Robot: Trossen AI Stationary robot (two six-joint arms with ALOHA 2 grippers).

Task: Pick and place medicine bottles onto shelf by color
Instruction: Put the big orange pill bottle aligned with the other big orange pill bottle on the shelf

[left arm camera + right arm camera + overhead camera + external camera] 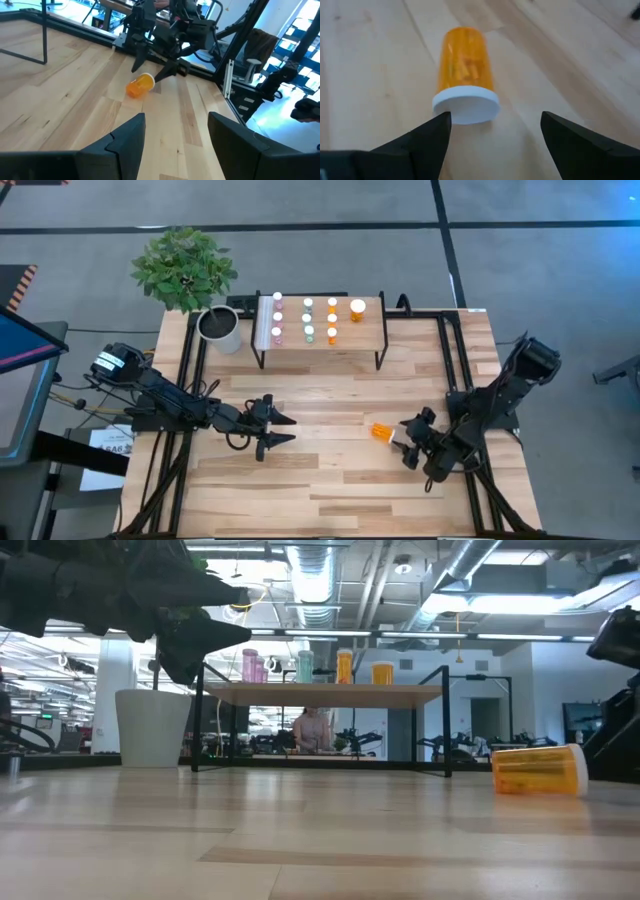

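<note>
a large orange bottle (383, 431) lies on its side on the worktop (330, 480), white cap toward the right pincer (408, 442), whose fingers stand spread just at the cap, not gripping it. the left pincer (278, 428) hovers released near mid-worktop. other bottles stand in rows on the shelf (370, 335) beside a plant pot (221, 329).

I'm working in an open lab: exposed ceiling ducts (310, 570) upper centre, more robot rigs (350, 740) beyond my table (300, 840).
</note>
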